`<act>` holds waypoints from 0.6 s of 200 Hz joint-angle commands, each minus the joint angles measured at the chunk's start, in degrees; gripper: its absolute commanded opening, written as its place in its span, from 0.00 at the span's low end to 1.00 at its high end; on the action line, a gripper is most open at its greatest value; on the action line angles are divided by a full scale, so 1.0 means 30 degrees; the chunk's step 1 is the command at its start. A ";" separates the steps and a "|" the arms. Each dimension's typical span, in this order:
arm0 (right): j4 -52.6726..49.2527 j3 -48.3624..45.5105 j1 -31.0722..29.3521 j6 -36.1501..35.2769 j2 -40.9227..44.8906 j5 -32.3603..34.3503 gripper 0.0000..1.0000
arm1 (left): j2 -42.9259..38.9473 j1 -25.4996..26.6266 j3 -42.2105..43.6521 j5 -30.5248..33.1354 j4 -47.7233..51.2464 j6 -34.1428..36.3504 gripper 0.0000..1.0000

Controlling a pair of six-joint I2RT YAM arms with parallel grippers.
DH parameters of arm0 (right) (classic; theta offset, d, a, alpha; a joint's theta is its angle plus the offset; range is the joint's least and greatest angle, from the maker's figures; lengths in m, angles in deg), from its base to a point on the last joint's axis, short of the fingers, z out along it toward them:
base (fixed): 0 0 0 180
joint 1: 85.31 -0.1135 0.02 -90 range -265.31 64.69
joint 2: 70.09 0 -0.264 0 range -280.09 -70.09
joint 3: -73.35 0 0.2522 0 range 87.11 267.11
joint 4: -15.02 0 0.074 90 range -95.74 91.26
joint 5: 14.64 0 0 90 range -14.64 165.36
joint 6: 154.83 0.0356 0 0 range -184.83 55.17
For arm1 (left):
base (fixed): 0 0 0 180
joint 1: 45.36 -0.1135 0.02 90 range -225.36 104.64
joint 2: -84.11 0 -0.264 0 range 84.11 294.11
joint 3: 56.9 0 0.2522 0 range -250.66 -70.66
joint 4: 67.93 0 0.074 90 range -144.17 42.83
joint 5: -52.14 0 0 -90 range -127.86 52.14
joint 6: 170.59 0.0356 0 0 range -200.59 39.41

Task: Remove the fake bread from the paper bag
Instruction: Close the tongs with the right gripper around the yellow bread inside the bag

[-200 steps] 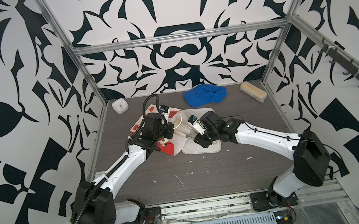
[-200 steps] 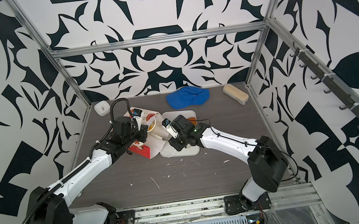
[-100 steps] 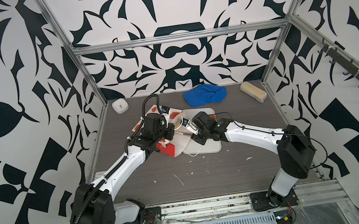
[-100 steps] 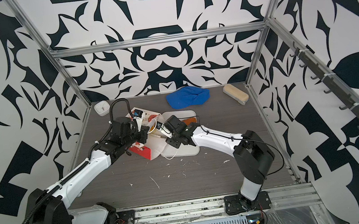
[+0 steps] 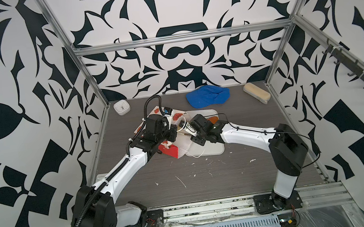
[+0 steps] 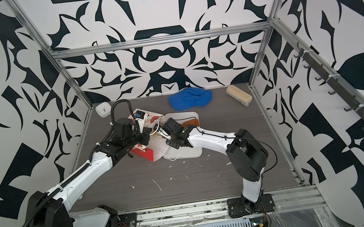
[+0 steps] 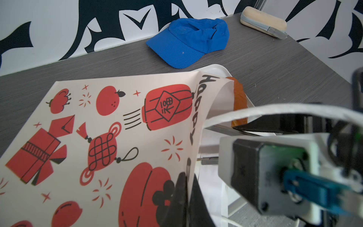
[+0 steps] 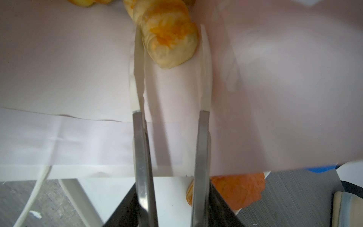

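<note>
The paper bag (image 5: 168, 150) (image 6: 144, 153) lies on its side, red prints up (image 7: 117, 121), its mouth toward the white tray (image 5: 212, 149). My left gripper (image 7: 188, 196) (image 5: 173, 130) is shut on the bag's upper wall at the mouth and holds it lifted. My right gripper (image 8: 170, 31) (image 5: 184, 129) reaches inside over the white lining (image 8: 68, 68), open, one finger on each side of a yellow croissant (image 8: 169, 37). More yellow fake bread (image 8: 84, 2) lies deeper inside. A brown pastry (image 8: 235, 190) (image 5: 213, 120) (image 7: 238, 98) rests on the tray outside the bag.
A blue cap (image 5: 207, 96) lies at the back, a beige block (image 5: 256, 92) at the back right and a small white clock (image 5: 121, 107) at the back left. A white cord handle (image 7: 275, 112) loops over the right wrist. White scraps (image 5: 181, 182) dot the table's front.
My right arm has swung left and pushed its open gripper into the bag's mouth, up to the croissant. The left gripper has kept its hold on the bag's wall.
</note>
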 commanded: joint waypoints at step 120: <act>-0.0445 0.2154 -0.0152 0.0413 -0.0830 0.0191 0.28 | 0.0269 -0.0003 0.0073 -0.0207 -0.1060 -0.0206 0.07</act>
